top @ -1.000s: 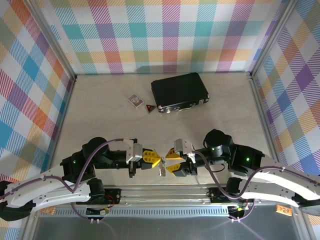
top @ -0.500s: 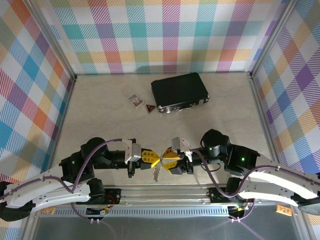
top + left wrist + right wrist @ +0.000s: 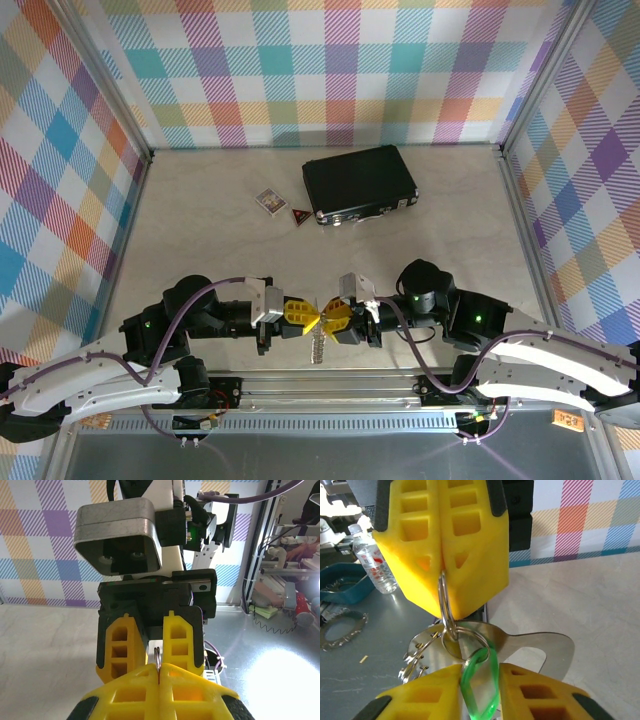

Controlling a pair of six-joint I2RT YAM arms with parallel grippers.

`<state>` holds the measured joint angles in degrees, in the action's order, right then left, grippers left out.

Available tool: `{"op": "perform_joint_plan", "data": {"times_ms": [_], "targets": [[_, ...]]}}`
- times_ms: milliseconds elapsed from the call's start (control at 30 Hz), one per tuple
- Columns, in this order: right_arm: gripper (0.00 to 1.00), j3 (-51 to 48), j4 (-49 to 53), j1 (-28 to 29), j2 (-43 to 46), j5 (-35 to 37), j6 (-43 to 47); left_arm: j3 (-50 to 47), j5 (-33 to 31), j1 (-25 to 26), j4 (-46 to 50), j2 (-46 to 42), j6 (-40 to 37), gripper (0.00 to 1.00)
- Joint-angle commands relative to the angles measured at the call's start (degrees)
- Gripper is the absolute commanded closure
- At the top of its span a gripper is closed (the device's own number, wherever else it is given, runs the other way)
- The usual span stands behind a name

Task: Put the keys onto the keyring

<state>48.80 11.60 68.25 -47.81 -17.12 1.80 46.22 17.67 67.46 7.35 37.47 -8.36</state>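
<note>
My left gripper (image 3: pixel 309 320) is shut on the thin silvery keyring (image 3: pixel 443 599), whose edge pokes up between its yellow fingertips (image 3: pixel 158 659). From the ring hang a smaller ring, a flat silvery metal piece (image 3: pixel 540 641), toothed keys (image 3: pixel 415 660) and a key with a green head (image 3: pixel 481 687). In the top view the bunch (image 3: pixel 318 347) dangles between the two grippers. My right gripper (image 3: pixel 480 669) faces the left one tip to tip. Its yellow fingers (image 3: pixel 420 700) press on both sides of the green head.
A black rectangular case (image 3: pixel 360 185) lies at the back of the table, with a small patterned card box (image 3: pixel 269 201) and a red triangular tag (image 3: pixel 299 214) to its left. The metal rail (image 3: pixel 320 385) runs just below the grippers.
My right gripper has moved left up to the left gripper and its jaws have narrowed onto the green head. The left gripper has stayed shut and still.
</note>
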Motion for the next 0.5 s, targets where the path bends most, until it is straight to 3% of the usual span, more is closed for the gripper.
{"op": "perform_joint_plan", "data": {"times_ms": [0,233,467], "targets": [[0.83,-0.5,-2.1,0.3,0.4,0.7,-0.5,-0.4,-0.8,0.0,-2.6,-0.8,0.3,1.00],[0.99,-0.2,-1.1,0.3,1.3,1.0,0.3,-0.3,-2.0,0.0,-1.8,-0.6,-0.2,1.00],[1.00,0.2,-0.1,0.3,2.0,1.1,1.1,0.2,-2.9,0.0,-0.3,0.6,-1.0,1.00]]}}
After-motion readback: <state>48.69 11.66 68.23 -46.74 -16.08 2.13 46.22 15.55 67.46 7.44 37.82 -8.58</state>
